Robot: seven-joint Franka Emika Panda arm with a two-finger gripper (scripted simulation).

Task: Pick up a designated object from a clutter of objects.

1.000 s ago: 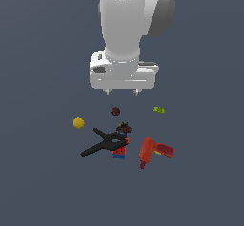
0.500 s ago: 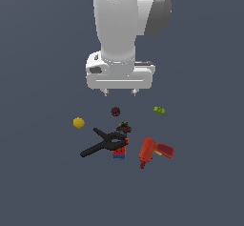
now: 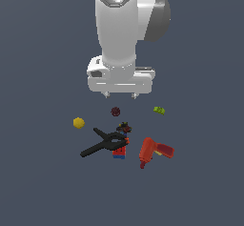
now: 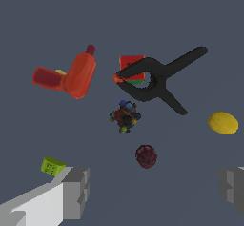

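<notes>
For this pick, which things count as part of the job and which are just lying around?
Part of the job:
- maroon ball, the pick target
- gripper, open, above the clutter, holding nothing

Just lying about:
- speckled dark lump
- black clamp
- red-and-blue block, partly under the clamp
- red drill
- yellow ball
- green bit

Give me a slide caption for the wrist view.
Open gripper above maroon ball, speckled object, clamp, drill.

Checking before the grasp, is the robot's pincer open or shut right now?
Open. In the wrist view the pincer shows its two grey fingers far apart, nothing between them, above the dark maroon ball.
</notes>
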